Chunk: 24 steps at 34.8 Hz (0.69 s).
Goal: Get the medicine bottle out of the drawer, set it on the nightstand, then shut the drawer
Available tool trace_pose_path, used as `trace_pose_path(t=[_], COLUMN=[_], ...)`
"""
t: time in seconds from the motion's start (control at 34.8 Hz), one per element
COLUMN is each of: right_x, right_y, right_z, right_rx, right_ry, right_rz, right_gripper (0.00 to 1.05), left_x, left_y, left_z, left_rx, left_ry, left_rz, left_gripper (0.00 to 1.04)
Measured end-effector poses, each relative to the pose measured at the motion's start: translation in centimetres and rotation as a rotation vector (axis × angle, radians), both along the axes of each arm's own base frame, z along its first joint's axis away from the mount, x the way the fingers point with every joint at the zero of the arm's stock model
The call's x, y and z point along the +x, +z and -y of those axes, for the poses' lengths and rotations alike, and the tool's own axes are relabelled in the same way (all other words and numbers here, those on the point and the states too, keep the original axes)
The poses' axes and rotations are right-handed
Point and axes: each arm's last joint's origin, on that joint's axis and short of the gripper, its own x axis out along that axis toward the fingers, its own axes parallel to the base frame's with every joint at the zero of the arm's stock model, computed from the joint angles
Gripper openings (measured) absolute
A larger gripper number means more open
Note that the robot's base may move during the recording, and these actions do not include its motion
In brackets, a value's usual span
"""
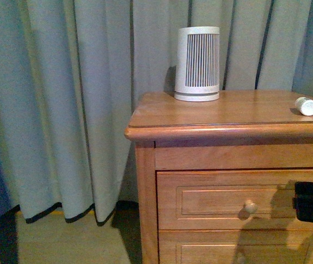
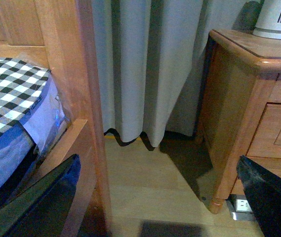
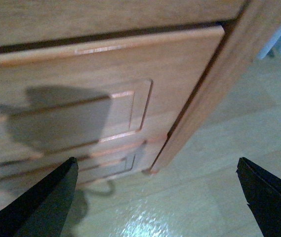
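One tiny white medicine bottle, lying sideways.

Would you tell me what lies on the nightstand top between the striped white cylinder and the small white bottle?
Nothing: the front view shows bare honey-coloured wood between cylinder and bottle.

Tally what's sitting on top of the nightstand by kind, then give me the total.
Tall white slatted cylinder: 1
Small white medicine bottle, lying on its side: 1
Total on the nightstand: 2
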Motion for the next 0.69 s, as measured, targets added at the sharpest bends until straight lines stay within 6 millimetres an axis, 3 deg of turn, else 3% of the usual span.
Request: trace_pose_path(t=[0.17,0.32,0.46,0.6,0.69], right_x=[-5.2,-11.5,-16.5,-21.0,-23.8], right_y=[2.6,6.7,9.6,11.6,11.8], right_z=[-1.2,-1.4,-0.9,-0.6,-0.6], right_rx=[0.072,0.051,-0.023,-0.076,-0.086], right_ry=[0.001,-0.026,-0.053,-0.049,-0.036], right_rz=[0.004,0.176,0.330,0.447,0.495], right_gripper=[0.98,0.98,0.98,0.98,0.98], left_x=[0.0,0.0,0.0,0.0,0.0], left_y=[0.0,0.0,0.0,0.0,0.0], left_z=[0.0,0.0,0.0,0.0,0.0], left_rx=[0.000,0.000,0.000,0.000,0.000], left_ry=[0.000,0.000,0.000,0.000,0.000], left_rz=[0.000,0.000,0.000,0.000,0.000], left_gripper=[0.98,0.98,0.98,0.98,0.98])
